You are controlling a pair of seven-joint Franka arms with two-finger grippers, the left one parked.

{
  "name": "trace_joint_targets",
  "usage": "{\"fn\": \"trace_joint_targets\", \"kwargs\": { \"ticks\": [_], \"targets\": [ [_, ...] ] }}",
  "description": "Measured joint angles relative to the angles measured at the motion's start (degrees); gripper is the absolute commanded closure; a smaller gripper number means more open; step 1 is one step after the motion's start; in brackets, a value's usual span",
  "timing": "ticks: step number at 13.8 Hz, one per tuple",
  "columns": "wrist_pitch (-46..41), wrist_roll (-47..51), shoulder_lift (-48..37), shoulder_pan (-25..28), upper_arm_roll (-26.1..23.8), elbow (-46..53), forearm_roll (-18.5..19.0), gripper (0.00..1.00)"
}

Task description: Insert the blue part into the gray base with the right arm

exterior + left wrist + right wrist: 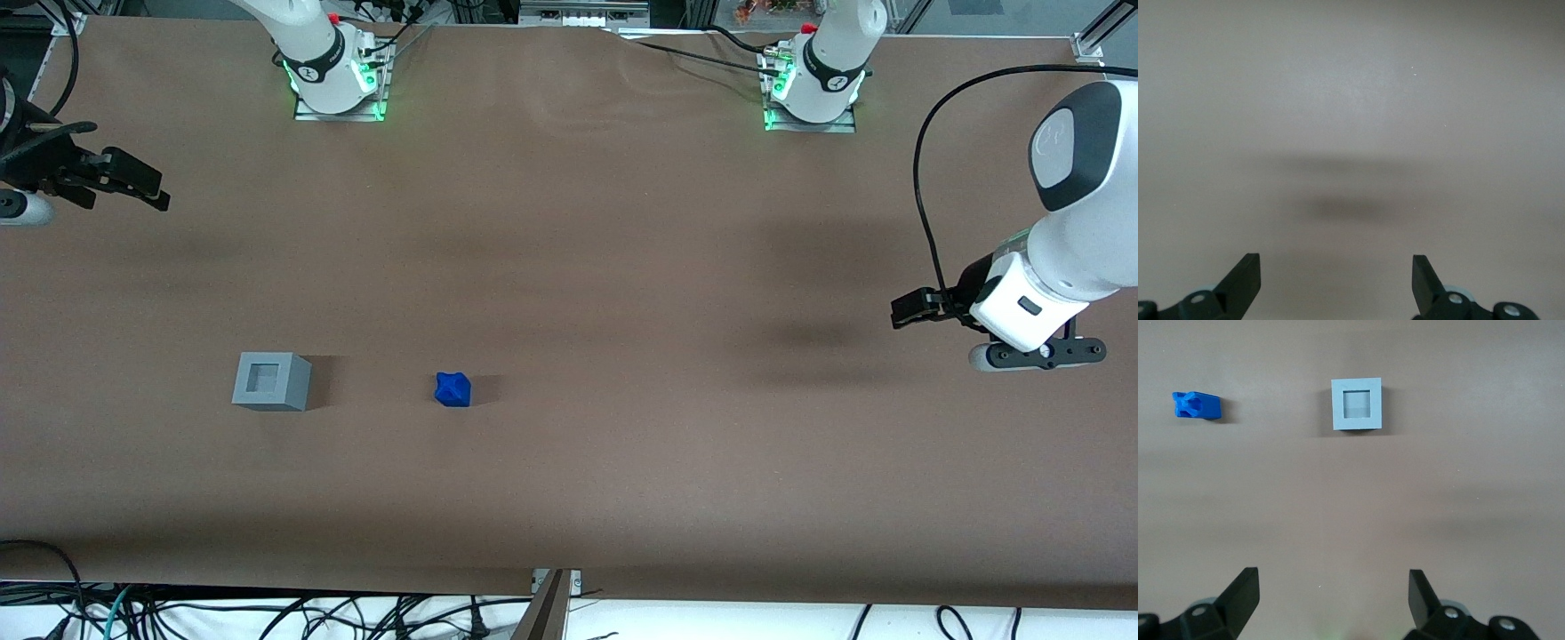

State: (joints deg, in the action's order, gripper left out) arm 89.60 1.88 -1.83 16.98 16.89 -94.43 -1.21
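Note:
The gray base (271, 380) stands on the brown table, its square recess facing up and holding nothing. The blue part (452, 389) lies on the table beside it, apart from it, toward the parked arm's end. My right gripper (158, 197) hangs above the table at the working arm's end, farther from the front camera than the base and well away from both things. In the right wrist view the gripper (1331, 577) is open and holds nothing, and the gray base (1356, 403) and the blue part (1198, 406) lie ahead of it.
The brown table (569, 267) carries two arm pedestals (338, 84) (811, 93) at the edge farthest from the front camera. Cables (267, 613) hang below the table's near edge.

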Motion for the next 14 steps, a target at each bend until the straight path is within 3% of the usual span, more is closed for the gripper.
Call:
{"fn": "trace_joint_targets", "kwargs": {
  "ticks": [14],
  "targets": [
    [0.84, 0.06, 1.07, 0.36, -0.82, -0.04, -0.02, 0.01]
  ]
}}
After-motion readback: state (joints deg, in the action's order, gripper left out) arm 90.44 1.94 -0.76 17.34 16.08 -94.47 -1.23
